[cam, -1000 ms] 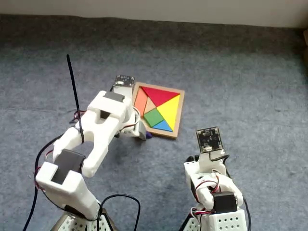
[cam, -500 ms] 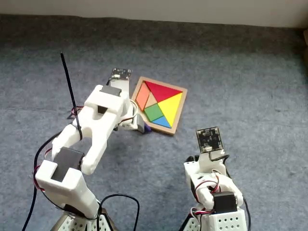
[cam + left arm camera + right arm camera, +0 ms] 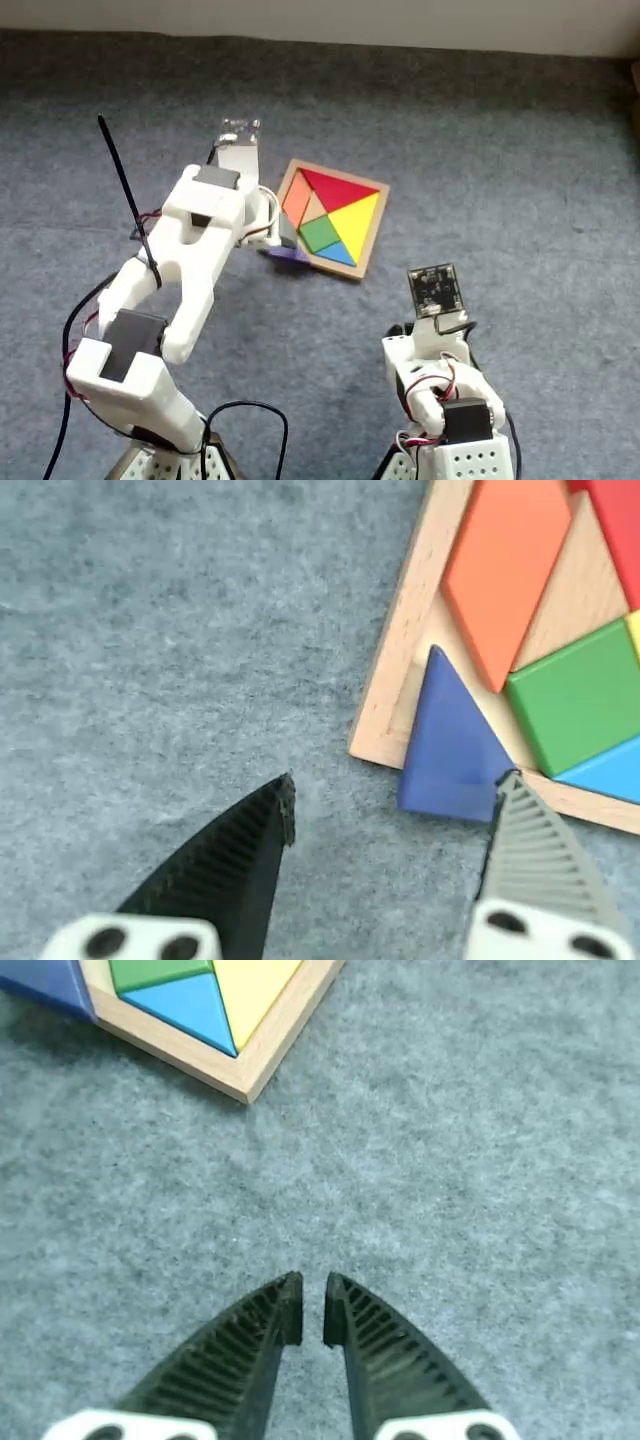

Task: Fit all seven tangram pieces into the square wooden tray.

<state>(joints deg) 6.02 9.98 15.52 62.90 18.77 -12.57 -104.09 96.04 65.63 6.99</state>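
Left gripper [image 3: 397, 780] is hovering low over the grey carpet [image 3: 520, 150] at the near corner of the square wooden tray [image 3: 374, 233]. Its jaws are standing wide apart and gripping nothing. The tip of the grey finger [image 3: 520, 830] is sitting at the base corner of the dark blue triangle [image 3: 450, 750].

This triangle is lying across the tray's corner rim, its point inside and its base overhanging the carpet.

Inside the tray, the orange parallelogram [image 3: 505, 570], green square [image 3: 575, 705], light blue triangle [image 3: 610, 775], red triangle [image 3: 335, 190] and yellow triangle [image 3: 355, 222] are lying flat. A wood-coloured triangular patch [image 3: 315, 210] is showing between orange, red and green.

Right gripper [image 3: 305, 1305] is hanging above bare carpet, well apart from the tray, its jaws nearly together and holding nothing.
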